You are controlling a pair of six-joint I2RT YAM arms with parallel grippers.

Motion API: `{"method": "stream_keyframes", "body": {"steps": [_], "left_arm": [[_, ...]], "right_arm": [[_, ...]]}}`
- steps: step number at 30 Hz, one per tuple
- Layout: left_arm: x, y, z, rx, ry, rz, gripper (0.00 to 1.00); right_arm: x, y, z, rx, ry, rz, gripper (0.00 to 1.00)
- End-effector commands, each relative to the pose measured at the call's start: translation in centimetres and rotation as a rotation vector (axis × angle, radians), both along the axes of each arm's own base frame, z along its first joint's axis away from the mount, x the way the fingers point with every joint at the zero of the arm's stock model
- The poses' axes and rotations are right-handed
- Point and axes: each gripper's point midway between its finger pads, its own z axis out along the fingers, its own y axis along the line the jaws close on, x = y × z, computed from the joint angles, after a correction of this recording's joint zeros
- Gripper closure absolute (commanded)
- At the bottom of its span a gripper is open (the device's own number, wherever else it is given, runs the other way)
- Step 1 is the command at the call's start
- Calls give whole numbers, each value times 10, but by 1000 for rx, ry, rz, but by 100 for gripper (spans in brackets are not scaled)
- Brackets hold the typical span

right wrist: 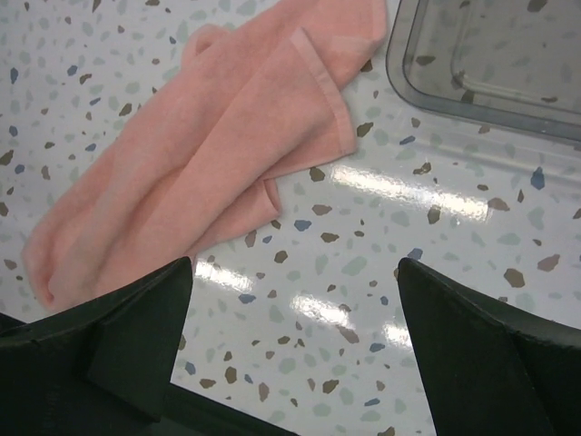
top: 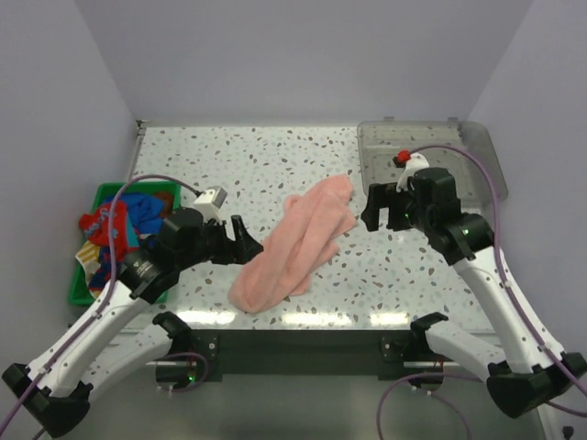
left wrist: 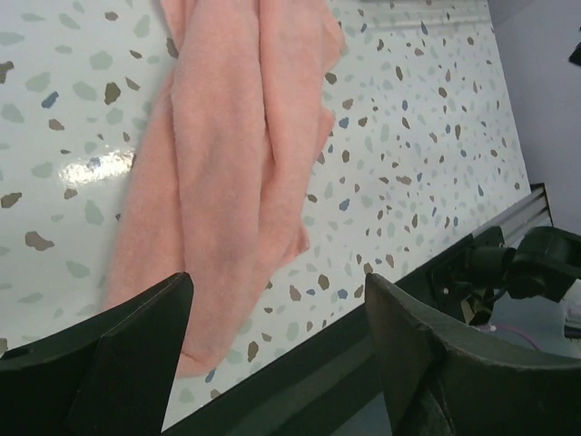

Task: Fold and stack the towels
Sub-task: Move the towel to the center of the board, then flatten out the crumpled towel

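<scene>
Salmon towel [left wrist: 227, 182], lower edge partly behind open left claw [left wrist: 277, 304].

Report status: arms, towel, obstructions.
Left gripper and right gripper open, empty. Pink towel rumpled between them, not yet folded. Nothing in the way.

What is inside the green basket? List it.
A plain blue towel, a red-patterned towel and a yellowish striped towel, crumpled. They cover the floor of the green basket and anything beneath.
</scene>
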Motion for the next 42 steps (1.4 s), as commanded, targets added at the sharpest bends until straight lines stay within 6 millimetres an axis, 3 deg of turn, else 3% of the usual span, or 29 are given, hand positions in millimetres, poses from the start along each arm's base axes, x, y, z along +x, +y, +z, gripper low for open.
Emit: {"method": "stream_keyframes", "body": {"steps": [1,4,6,7,8,10,11,13,14,16,20,24,27,28,33,36,37,39,40,42], "left_arm": [[22,4,5,80,-29,53,18],[47,-21,13,97,-57,-17,19],[63,-44,12,113,-63,-61,19],[71,-62,27,93,-116,-84,20],[80,-76,10,133,-87,-100,21],[86,-103,4,177,-113,-144,21],[99,-117,-7,221,-103,-134,23],[107,-131,-21,286,-111,-130,26],[116,-137,-37,326,-92,-116,27],[125,-141,-54,358,-82,-85,31],[126,-133,-110,462,-7,-61,39],[115,-115,-145,514,53,-22,46],[100,-91,-164,558,103,27,50],[93,-75,-175,601,121,47,55],[74,-22,-176,661,141,127,61],[72,7,-162,707,102,174,52],[73,17,-155,739,93,196,44],[75,24,-137,756,65,213,36],[83,18,-118,726,32,227,31],[87,1,-101,689,1,208,28]], "right_arm": [[13,17,-22,39,80,11,1],[19,9,-39,-7,113,-42,2],[25,-12,-53,-94,127,-141,3],[27,-18,-60,-125,143,-166,4],[28,-23,-63,-150,149,-187,6],[30,-36,-69,-198,161,-255,8],[30,-38,-74,-205,176,-270,10],[30,-39,-80,-197,195,-284,11],[29,-38,-84,-195,208,-283,13],[29,-34,-90,-177,226,-269,14],[29,-27,-98,-159,232,-234,15],[27,-12,-110,-130,266,-154,18],[25,-4,-120,-114,302,-118,19],[24,-3,-124,-112,313,-114,20],[19,7,-133,-83,338,-79,20],[19,7,-134,-87,347,-75,20],[19,6,-134,-93,346,-79,20],[21,2,-132,-112,336,-95,19],[22,-3,-132,-131,332,-114,18],[23,-10,-132,-158,331,-144,16]]}}
